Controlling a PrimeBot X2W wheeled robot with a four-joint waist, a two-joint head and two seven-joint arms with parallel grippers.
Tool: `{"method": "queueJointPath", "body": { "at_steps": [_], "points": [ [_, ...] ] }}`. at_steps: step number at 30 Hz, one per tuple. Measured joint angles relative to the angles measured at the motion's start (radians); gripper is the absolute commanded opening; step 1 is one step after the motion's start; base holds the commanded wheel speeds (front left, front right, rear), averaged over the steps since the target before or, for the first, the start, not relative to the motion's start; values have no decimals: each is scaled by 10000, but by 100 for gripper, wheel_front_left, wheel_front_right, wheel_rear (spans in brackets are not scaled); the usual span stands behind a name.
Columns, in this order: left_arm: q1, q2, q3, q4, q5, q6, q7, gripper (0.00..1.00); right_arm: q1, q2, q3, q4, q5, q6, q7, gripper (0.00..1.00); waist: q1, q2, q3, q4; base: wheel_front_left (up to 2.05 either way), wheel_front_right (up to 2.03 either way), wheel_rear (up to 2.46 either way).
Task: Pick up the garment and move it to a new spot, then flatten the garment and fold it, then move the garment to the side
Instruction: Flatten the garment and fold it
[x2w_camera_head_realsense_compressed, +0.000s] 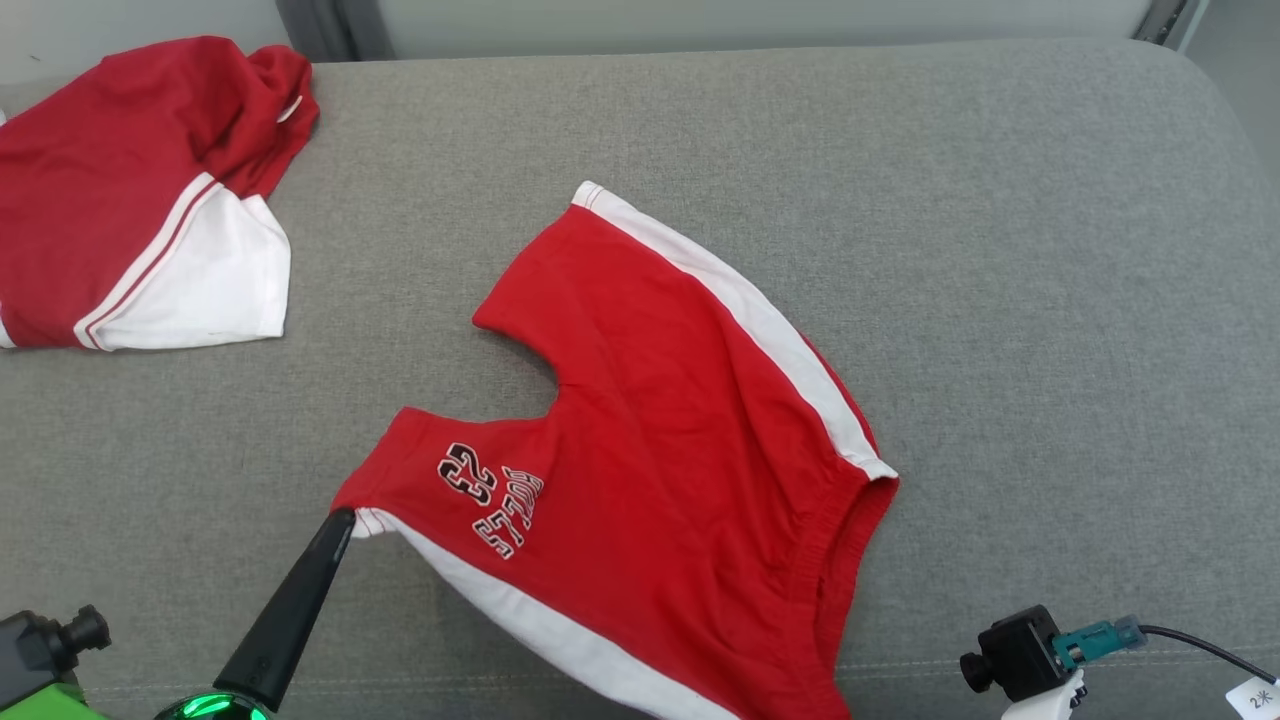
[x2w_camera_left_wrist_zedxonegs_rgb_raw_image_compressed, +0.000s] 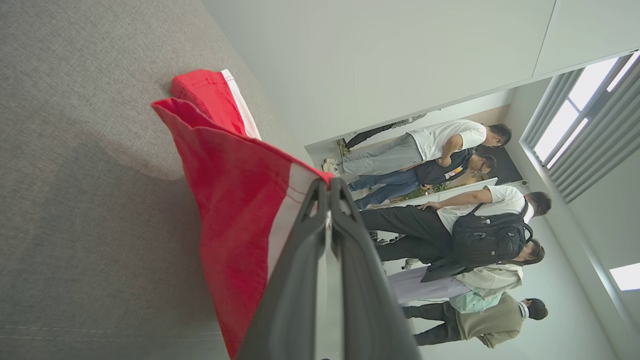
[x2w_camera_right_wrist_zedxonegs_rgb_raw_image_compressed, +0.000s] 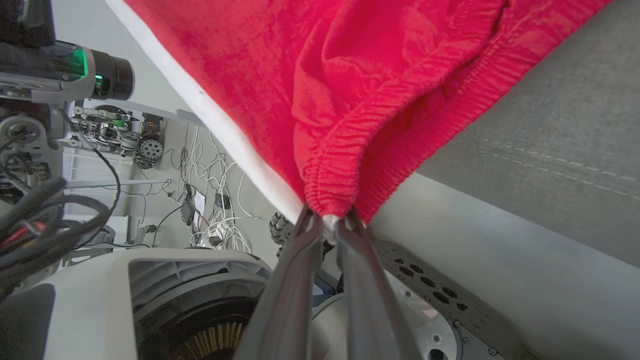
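Underneath garment (x2w_camera_head_realsense_compressed: 650, 420), grey cushion (x2w_camera_head_realsense_compressed: 1000, 250); people (x2w_camera_left_wrist_zedxonegs_rgb_raw_image_compressed: 440, 225) beyond.

The shorts (x2w_camera_head_realsense_compressed: 660, 420) are soft matt red knit cloth with smooth white side bands and a puckered elastic waistband (x2w_camera_right_wrist_zedxonegs_rgb_raw_image_compressed: 380, 135), the surface (x2w_camera_head_realsense_compressed: 1000, 250) is coarse-woven matt grey fabric with stitched seams, and the left claw (x2w_camera_left_wrist_zedxonegs_rgb_raw_image_compressed: 327, 186) and right claw (x2w_camera_right_wrist_zedxonegs_rgb_raw_image_compressed: 327, 220) look like smooth, dull dark plastic.

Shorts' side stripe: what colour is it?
White stripe on red shorts; head view shows it best.
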Motion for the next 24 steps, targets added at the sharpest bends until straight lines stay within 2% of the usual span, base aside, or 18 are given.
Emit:
{"method": "queueJointPath", "body": {
  "at_steps": [7, 13, 17, 24],
  "points": [
    [-61, 750, 224, -376, -98, 654, 568, 0, -35, 255, -351, -719, 1043, 384, -40, 0, 0, 0, 488, -410, 0, 0, 0],
    [-519, 1513, 612, -633, -96, 1258, 1049, 0, -296, 146, -654, -959, 1590, 470, 88, 0, 0, 0, 998, -894, 0, 0, 0],
    [-1160, 2067, 986, -842, -117, 1453, 1396, 0, -464, -17, -713, -779, 1749, 472, 299, 0, 0, 0, 1428, -1178, 0, 0, 0],
    [-2690, 2991, 1246, -1049, -453, 1680, 2209, 0, -1063, 293, -901, -698, 2439, 711, 631, 0, 0, 0, 2283, -1522, 0, 0, 0]
  ]
}}
